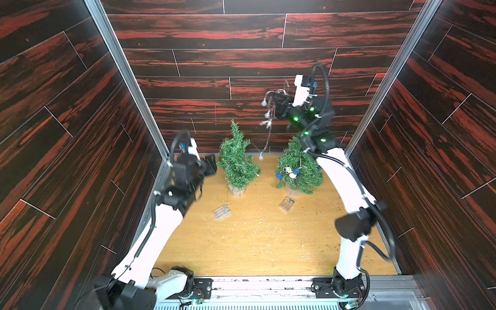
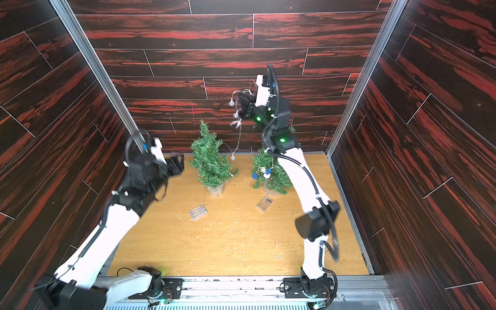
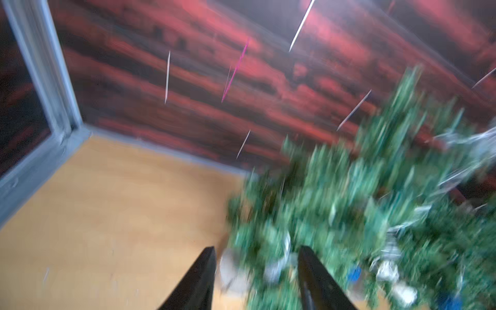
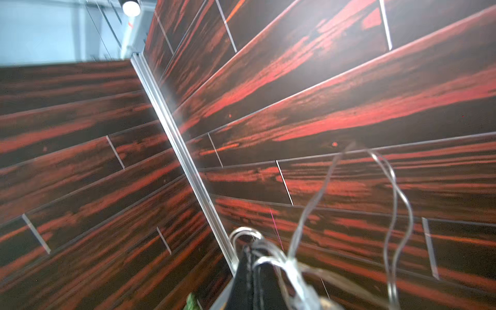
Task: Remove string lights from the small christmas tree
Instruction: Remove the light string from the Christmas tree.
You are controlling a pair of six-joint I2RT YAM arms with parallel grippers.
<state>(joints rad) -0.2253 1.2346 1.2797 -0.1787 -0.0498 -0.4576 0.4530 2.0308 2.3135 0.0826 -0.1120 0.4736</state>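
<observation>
The right tool (image 1: 274, 103) is clamped tight on the silvery strand (image 1: 267, 115), high above the table (image 1: 255, 249). The wire trails down to the left tree (image 1: 237, 161). The blue and white strand (image 1: 291, 173) sits on the right tree (image 1: 303, 171). The left tool (image 3: 256, 252), jaws parted and empty, is beside the left tree. 2 battery boxes (image 1: 221, 212) lie on the table.
</observation>
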